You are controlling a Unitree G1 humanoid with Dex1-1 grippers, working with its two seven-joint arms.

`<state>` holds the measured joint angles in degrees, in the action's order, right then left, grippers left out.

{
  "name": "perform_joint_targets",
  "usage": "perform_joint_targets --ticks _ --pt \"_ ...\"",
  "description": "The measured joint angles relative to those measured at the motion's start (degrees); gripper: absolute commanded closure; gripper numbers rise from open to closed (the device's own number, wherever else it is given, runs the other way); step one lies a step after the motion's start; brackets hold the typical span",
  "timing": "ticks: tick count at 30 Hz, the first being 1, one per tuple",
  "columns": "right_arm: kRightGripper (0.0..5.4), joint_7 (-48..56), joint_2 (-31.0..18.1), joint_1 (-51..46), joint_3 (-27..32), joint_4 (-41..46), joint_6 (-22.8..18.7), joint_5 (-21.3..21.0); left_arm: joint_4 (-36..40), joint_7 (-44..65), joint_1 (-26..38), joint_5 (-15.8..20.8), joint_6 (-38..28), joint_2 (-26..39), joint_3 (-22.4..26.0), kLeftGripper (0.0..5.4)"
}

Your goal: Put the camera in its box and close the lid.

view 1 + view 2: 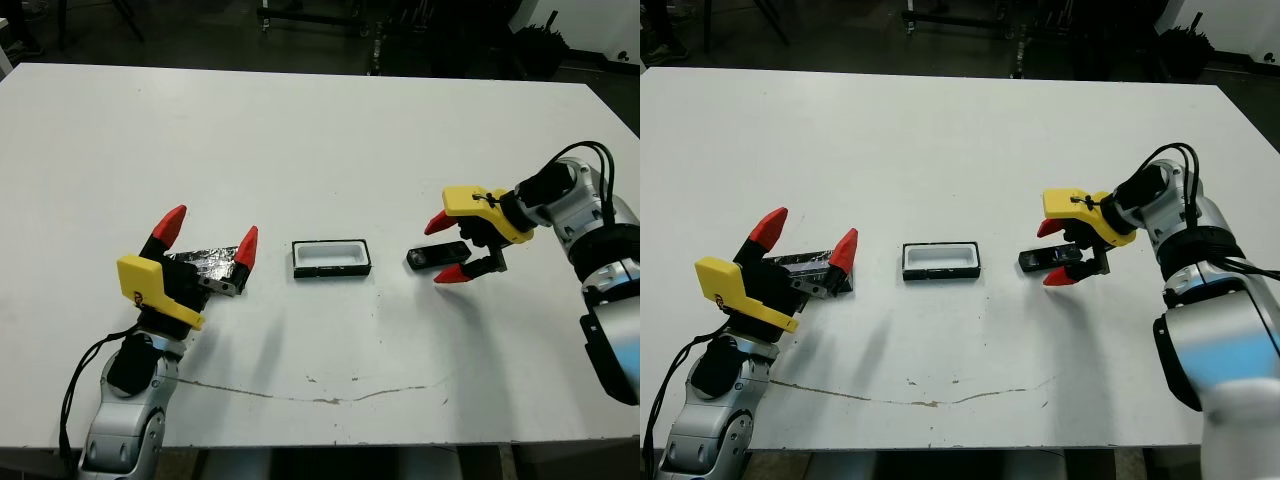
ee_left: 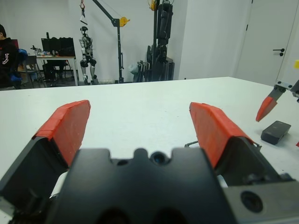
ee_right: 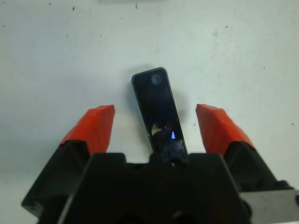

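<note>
While the camera lies on the table right of center, your right gripper is spread around it, not pinching. Left gripper is spread over the lid. Box sits empty; nothing's packed yet.

My white table fills most of the head view, with a thin scratch near its lower edge. Beyond it, at upper left of my left wrist view, a desk stands against pale walls; a white door is at upper right.
</note>
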<state>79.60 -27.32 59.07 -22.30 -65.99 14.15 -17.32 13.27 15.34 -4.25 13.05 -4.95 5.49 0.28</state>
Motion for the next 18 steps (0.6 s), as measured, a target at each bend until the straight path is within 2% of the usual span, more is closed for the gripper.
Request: perform_joint_targets --ticks 3,10,18 --pt "1.7 -0.49 0.13 -0.62 0.05 0.48 -1.25 0.11 0.12 -0.01 0.0 -0.03 0.01 0.01 -0.01 0.0" --pt "2.67 -0.44 0.87 -0.5 -0.31 0.69 -7.11 -0.01 0.23 -0.02 -0.01 -0.11 0.01 0.01 -0.08 0.0" --pt "3.72 -2.55 1.0 -0.84 -1.29 2.96 -7.86 -1.0 0.3 -0.13 -0.08 -0.01 0.02 0.01 0.01 0.0"
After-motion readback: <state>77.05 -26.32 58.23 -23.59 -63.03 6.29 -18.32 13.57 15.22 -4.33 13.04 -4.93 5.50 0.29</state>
